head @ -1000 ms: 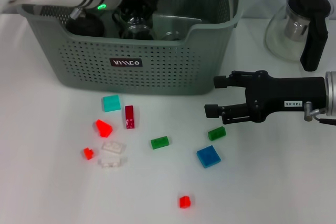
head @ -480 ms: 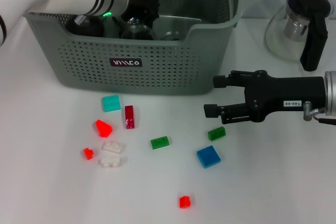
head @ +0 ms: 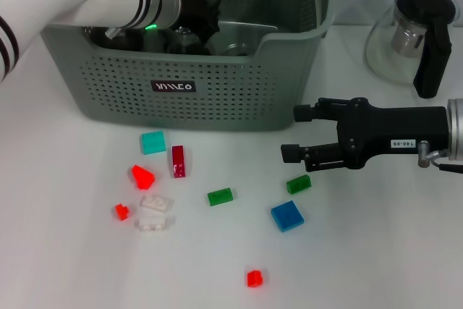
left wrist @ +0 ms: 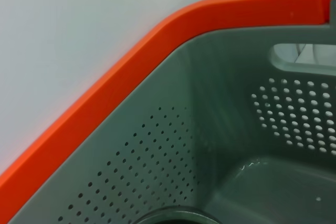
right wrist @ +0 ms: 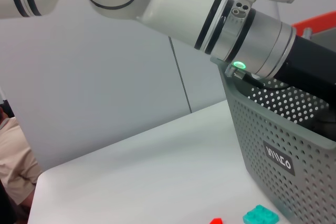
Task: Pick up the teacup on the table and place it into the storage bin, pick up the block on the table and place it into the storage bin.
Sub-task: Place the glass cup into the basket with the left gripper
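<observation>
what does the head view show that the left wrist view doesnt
Only the head view shows the right gripper hovering open above the table, the scattered blocks such as the blue block, the glass teapot, and the left arm reaching into the storage bin. Only the left wrist view shows the bin's bare inner floor and long orange rim strip. Both show the perforated bin.

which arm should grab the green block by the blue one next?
Right. The right gripper hovers well above the table near the green block, jaws open. The left gripper is inside the storage bin.
</observation>
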`<move>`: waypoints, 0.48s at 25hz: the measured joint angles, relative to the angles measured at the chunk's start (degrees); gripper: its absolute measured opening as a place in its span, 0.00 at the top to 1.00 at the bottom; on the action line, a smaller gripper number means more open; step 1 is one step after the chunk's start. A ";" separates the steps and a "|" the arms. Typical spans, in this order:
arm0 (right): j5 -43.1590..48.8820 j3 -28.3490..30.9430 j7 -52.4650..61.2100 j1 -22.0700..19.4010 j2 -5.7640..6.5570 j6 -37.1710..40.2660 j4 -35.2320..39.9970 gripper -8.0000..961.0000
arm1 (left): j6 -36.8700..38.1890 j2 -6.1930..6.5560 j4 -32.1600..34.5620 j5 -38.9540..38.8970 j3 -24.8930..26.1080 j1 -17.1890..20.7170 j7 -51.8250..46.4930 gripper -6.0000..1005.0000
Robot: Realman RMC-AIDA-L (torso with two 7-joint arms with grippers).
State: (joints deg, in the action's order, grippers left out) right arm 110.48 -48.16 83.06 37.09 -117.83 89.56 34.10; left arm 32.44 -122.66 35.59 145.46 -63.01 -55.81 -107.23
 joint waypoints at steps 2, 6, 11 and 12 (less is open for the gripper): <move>0.00 0.00 0.00 0.00 -0.01 0.00 0.00 0.02 | 0.08 -0.06 0.09 0.00 0.00 0.00 0.00 0.93; -0.01 0.00 -0.07 0.00 -0.03 0.00 0.00 0.02 | 0.29 -0.13 0.20 0.00 -0.01 0.00 0.01 0.93; -0.07 0.00 -0.10 0.00 -0.03 0.00 0.00 0.02 | 0.30 -0.22 0.34 0.00 0.00 0.01 0.14 0.90; -0.09 0.00 -0.10 0.00 -0.03 0.00 0.00 0.02 | 0.30 -0.22 0.34 0.00 0.00 0.01 0.14 0.86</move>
State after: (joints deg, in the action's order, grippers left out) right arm 110.39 -48.16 82.96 37.09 -117.86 89.56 34.10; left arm 32.74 -122.87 35.93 145.46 -63.01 -55.80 -107.09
